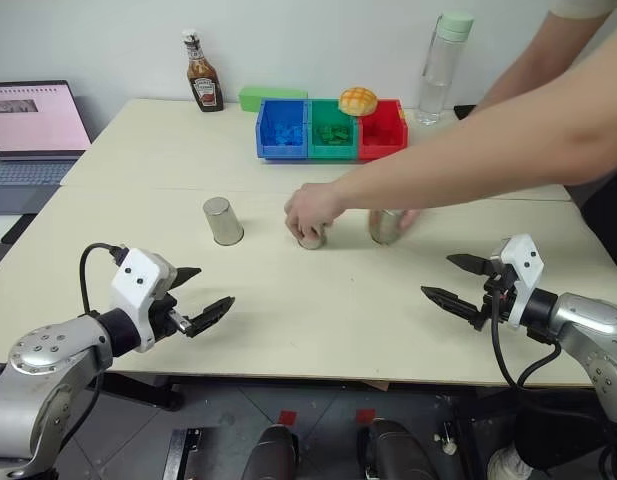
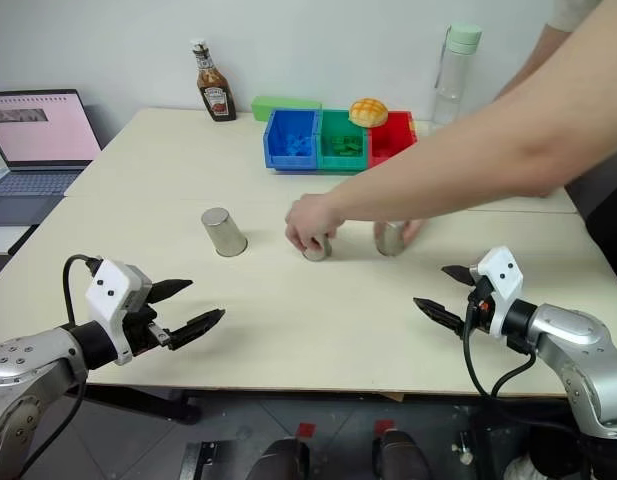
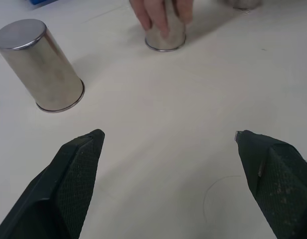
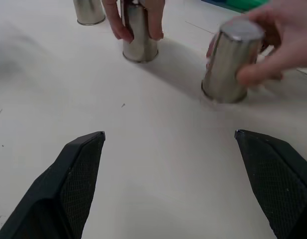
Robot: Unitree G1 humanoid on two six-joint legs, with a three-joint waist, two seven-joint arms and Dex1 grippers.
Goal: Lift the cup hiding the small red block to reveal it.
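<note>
Left end effector [image 1: 202, 294] is hovering just over the near edge of the table [image 1: 318, 320], fingers spread wide with nothing between them. Right end effector [image 1: 458, 281] is doing the same on the other side, fingers wide apart and empty, pointing in toward the middle. Both are well short of the cups.

Three shiny steel cups are standing upside down in a rough row across the table. The left cup [image 1: 223, 221] is on its own, nobody touching it, leaning a bit in the head views. The middle cup [image 1: 311, 238] is under a person's hand [image 1: 310, 212], fingers wrapped around it from above; in the right wrist view it sits flat on the table. The right cup [image 1: 386, 226] is gripped by the person's other hand [image 4: 272, 40], and in that same view it looks tipped slightly. Both of the person's forearms reach in from the far right.

Can't see the small red block anywhere, so which cup is hiding it I can't tell.

Back of the table: blue bin [image 1: 282, 128], green bin [image 1: 333, 128] and red bin [image 1: 382, 130] in a row, a bun [image 1: 358, 100] sitting on top of them, a ketchup bottle [image 1: 202, 74], a clear water bottle [image 1: 443, 66], and a laptop [image 1: 33, 130] off to the left.
</note>
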